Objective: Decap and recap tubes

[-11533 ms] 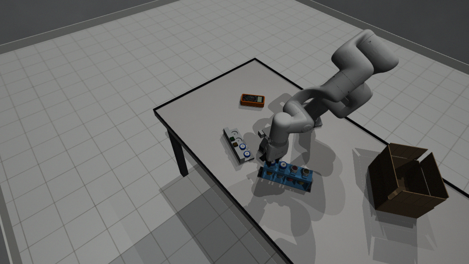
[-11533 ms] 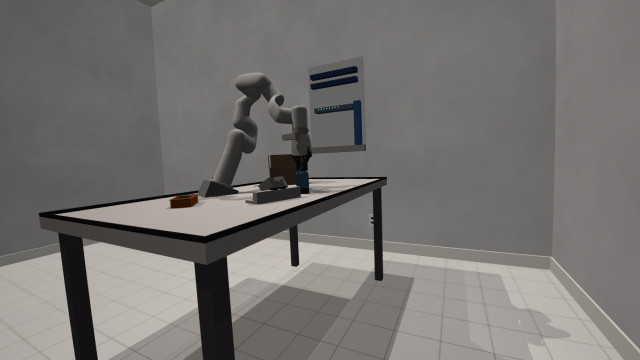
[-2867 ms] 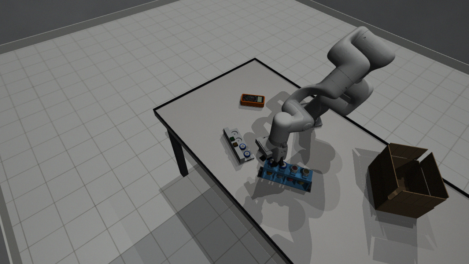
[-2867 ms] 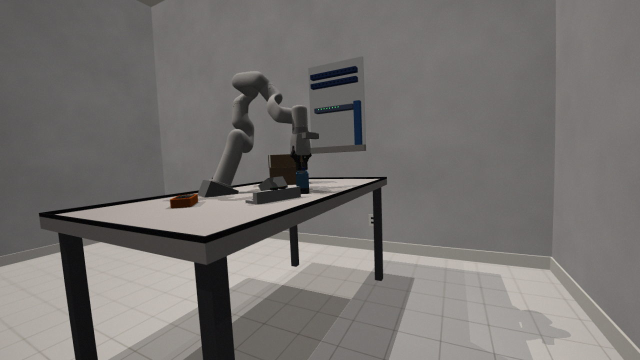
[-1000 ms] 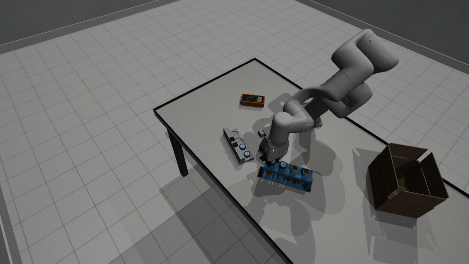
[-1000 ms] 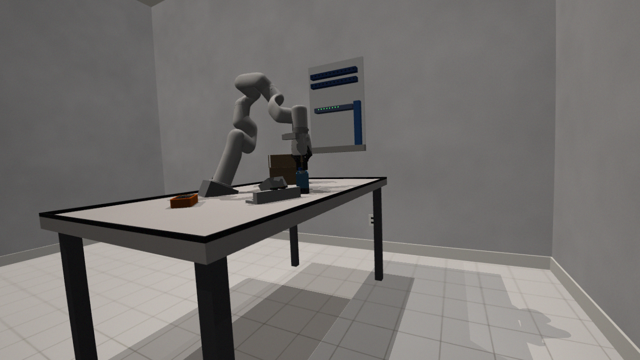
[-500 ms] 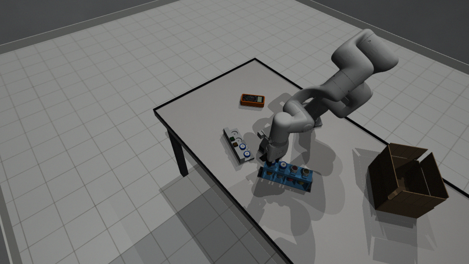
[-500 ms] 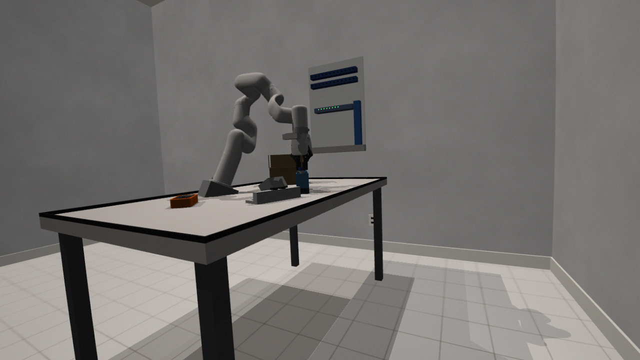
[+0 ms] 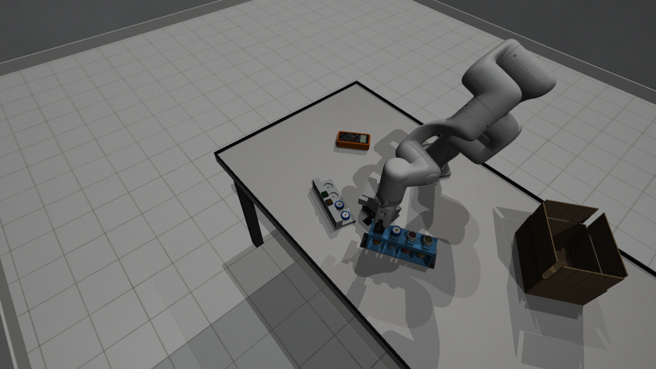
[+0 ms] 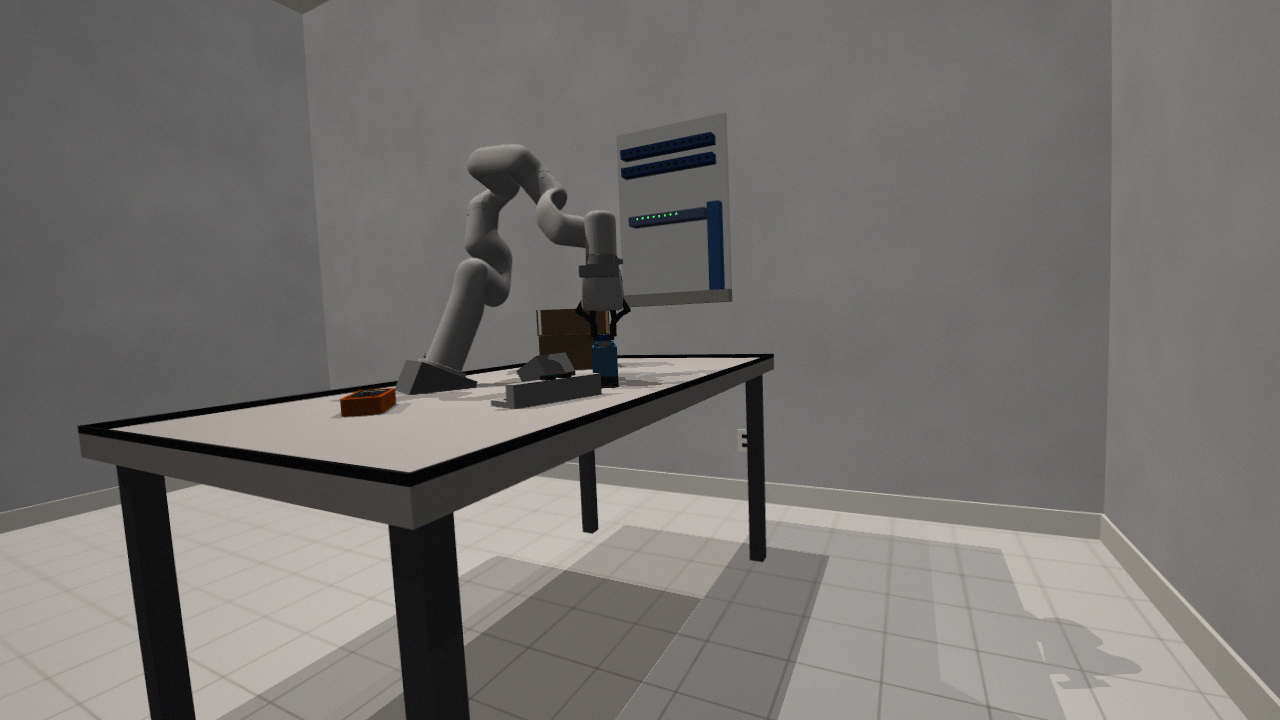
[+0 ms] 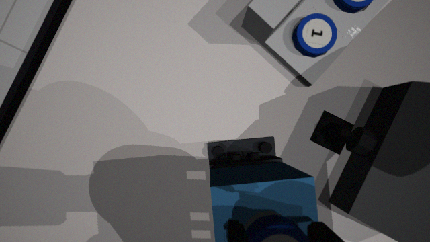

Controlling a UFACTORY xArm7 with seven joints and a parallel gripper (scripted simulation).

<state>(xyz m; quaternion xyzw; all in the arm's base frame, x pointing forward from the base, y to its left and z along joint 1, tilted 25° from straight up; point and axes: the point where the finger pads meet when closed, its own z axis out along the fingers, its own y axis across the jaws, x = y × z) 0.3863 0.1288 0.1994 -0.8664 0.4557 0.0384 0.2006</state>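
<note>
The blue decapping station (image 9: 398, 243) stands near the table's front edge. My gripper (image 9: 378, 225) reaches straight down onto its end tube and is shut on the blue cap of tube 4 (image 11: 273, 232), which sits on its tube. Beside it, tube 3 has its blue cap (image 9: 395, 230) on. The two further tubes (image 9: 411, 236) (image 9: 427, 240) stand open. The grey cap tray (image 9: 333, 204) holds cap 1 (image 11: 314, 34) in the end nest and a second blue cap (image 11: 353, 3) in the nest beside it. The side view shows the gripper (image 10: 605, 333) upright over the station.
The dark key housing (image 11: 386, 151) stands close behind the station; its keys are out of view. An orange multimeter (image 9: 352, 140) lies further back on the table. An open cardboard box (image 9: 568, 252) stands at the right. A wall panel (image 10: 674, 210) hangs behind.
</note>
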